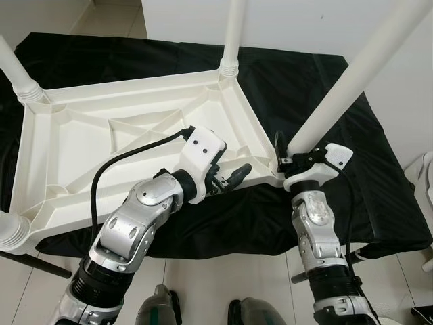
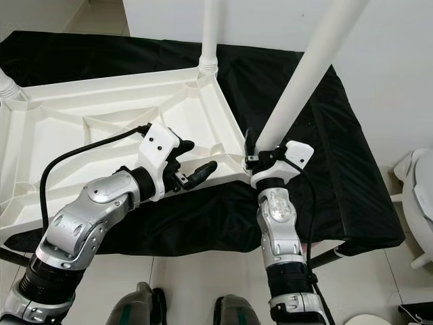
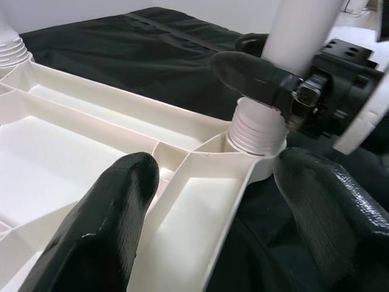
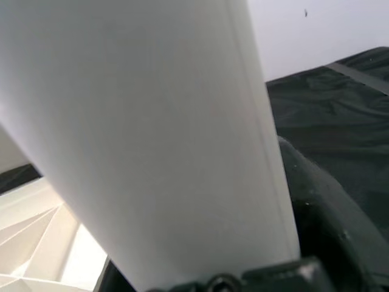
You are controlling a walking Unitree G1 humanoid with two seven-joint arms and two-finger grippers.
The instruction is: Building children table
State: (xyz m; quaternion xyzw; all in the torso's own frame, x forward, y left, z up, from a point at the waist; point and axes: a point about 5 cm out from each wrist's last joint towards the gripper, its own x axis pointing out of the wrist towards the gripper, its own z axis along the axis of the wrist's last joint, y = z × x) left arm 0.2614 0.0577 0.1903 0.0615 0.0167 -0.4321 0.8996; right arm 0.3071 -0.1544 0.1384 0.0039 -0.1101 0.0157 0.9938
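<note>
A white plastic tabletop (image 1: 122,135) lies upside down on a black cloth (image 1: 298,88), filling the left and middle of the frame. At lower centre, the left end effector (image 1: 230,177) has its fingers spread over the tabletop's near edge. Right of centre, the right end effector (image 1: 287,157) pinches a white leg (image 1: 352,74) at its corner socket (image 3: 255,131).

My tabletop (image 1: 128,135), lower left of the frame, is smooth, slightly glossy white plastic, like its leg (image 1: 352,74). The cloth (image 1: 325,196) beneath is matt black fabric (faintly creased). My right gripper (image 1: 292,160) is white with black fingers; my arms are brushed silver metal.
</note>
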